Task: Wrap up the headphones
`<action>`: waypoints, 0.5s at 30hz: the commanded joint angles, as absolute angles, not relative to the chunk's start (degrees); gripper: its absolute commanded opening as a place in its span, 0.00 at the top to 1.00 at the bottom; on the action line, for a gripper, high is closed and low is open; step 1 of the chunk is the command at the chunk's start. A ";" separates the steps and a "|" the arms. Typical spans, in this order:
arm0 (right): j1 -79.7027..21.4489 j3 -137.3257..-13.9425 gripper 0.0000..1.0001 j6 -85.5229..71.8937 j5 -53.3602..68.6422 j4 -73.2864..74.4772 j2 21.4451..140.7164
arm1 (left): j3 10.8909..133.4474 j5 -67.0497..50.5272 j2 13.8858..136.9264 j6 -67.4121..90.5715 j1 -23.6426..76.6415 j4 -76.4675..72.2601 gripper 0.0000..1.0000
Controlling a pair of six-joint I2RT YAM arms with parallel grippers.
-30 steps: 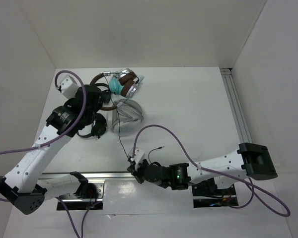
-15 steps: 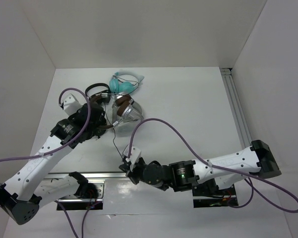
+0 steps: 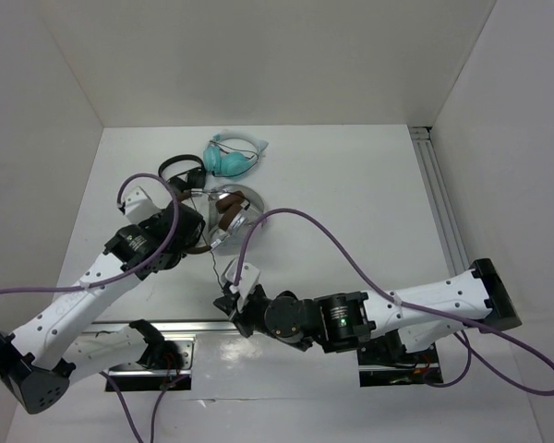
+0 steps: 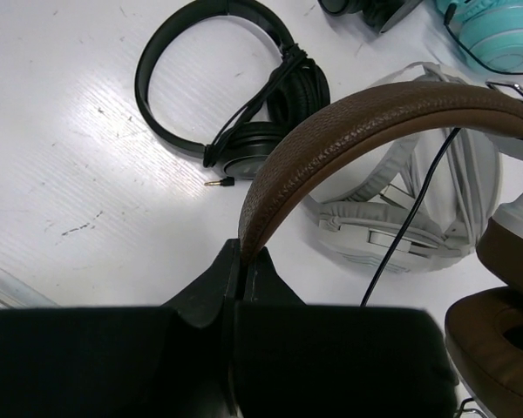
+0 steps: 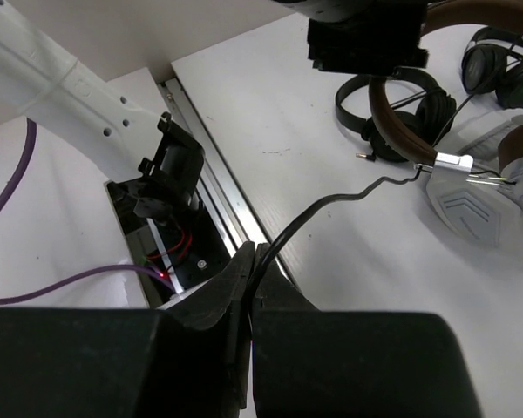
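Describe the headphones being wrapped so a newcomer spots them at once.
On the white table, look at the headset cluster left of centre, ahead of the left arm. The headphones are the pair whose band the left gripper clamps. Unlike the black pair, teal pair and grey-white pair, they have a brown textured headband and brown pads.

light: bright, even, overhead | shadows: soft, short | glare: sheen streaks on desk [image 4: 70,104] | blur: near jaws soft in wrist views
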State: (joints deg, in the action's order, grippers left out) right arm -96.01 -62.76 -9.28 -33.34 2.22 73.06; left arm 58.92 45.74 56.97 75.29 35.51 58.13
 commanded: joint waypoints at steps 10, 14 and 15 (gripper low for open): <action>-96.42 -79.86 1.00 -4.75 -35.05 19.58 76.11 | 65.05 48.96 62.49 74.98 34.72 61.62 1.00; -96.42 -85.86 1.00 -4.75 -34.37 26.10 75.59 | 63.90 47.82 61.96 75.32 34.10 62.84 1.00; -96.42 -86.65 1.00 -4.75 -33.32 27.23 74.98 | 63.20 47.81 61.96 76.02 33.49 62.84 1.00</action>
